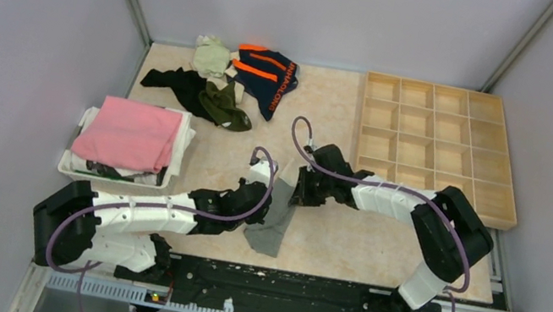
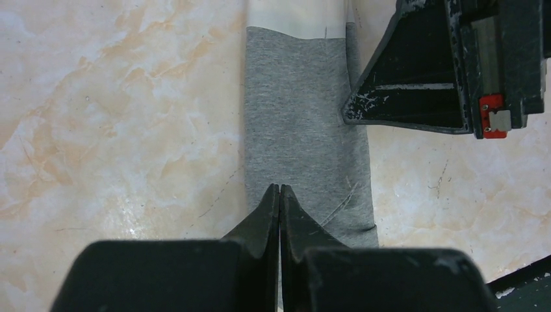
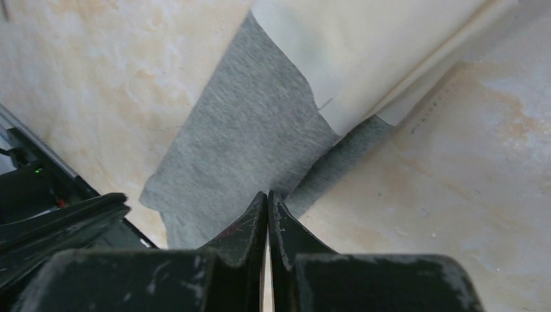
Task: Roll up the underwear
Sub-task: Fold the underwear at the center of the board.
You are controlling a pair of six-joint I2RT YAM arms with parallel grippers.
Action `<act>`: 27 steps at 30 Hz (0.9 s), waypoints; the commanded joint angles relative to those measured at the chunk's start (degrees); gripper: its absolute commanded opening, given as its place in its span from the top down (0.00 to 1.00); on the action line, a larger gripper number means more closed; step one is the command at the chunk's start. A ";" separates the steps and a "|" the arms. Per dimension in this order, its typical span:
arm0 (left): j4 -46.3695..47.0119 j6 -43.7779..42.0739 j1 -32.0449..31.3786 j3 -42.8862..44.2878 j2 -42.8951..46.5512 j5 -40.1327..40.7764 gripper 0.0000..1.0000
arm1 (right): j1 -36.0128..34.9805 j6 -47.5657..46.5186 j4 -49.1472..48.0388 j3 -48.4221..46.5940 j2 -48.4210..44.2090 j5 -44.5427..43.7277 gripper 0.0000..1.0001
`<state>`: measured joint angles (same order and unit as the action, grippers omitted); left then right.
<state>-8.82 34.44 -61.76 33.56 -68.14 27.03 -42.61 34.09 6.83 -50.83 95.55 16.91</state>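
A grey pair of underwear [image 1: 271, 225] lies folded into a long strip on the marble table between my two arms, its white waistband [image 2: 295, 16] at the far end. My left gripper [image 2: 279, 188] is shut, its tips hovering above the grey cloth [image 2: 299, 117] near the left side of the strip. My right gripper [image 3: 268, 194] is also shut, nipping the opposite edge of the grey cloth [image 3: 240, 143]. From above, the left gripper [image 1: 264, 197] and the right gripper [image 1: 297, 190] face each other across the strip. More underwear lies in a heap at the back: navy with orange stripes [image 1: 265, 77], olive green [image 1: 227, 109], and a dark pair [image 1: 174, 82].
A white basket [image 1: 70, 163] holding a folded pink cloth [image 1: 128, 134] stands at the left. A wooden tray of square compartments [image 1: 503, 217] fills the back right. The table's near edge and the black rail [image 1: 275, 293] run just below the strip.
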 commanded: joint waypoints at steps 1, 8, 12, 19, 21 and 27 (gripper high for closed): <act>0.39 0.59 0.18 -0.11 0.15 1.44 0.99 | -0.36 -1.17 -0.35 1.70 0.41 -3.05 0.98; 0.32 0.55 0.46 -0.28 -0.07 1.80 1.00 | -0.32 -2.48 1.67 2.33 -1.59 -6.02 0.99; 0.05 0.54 0.57 0.02 0.23 2.22 1.00 | -0.43 -2.59 1.52 1.80 -4.48 -5.75 0.98; -0.27 1.35 0.92 -0.63 1.90 2.86 1.00 | -0.54 -0.38 -0.40 2.06 -9.40 -2.27 0.99; -0.18 1.74 1.06 -0.98 2.12 2.86 1.00 | -1.05 0.76 -1.93 2.41 -9.47 -0.21 0.99; 0.32 2.36 1.34 -1.29 1.70 2.25 1.00 | -3.25 1.94 -4.96 2.83 -5.81 2.14 1.00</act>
<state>-9.52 35.75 -60.71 32.56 -67.33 28.40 -44.23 34.81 5.65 -48.25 87.85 16.64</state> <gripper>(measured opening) 0.006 0.006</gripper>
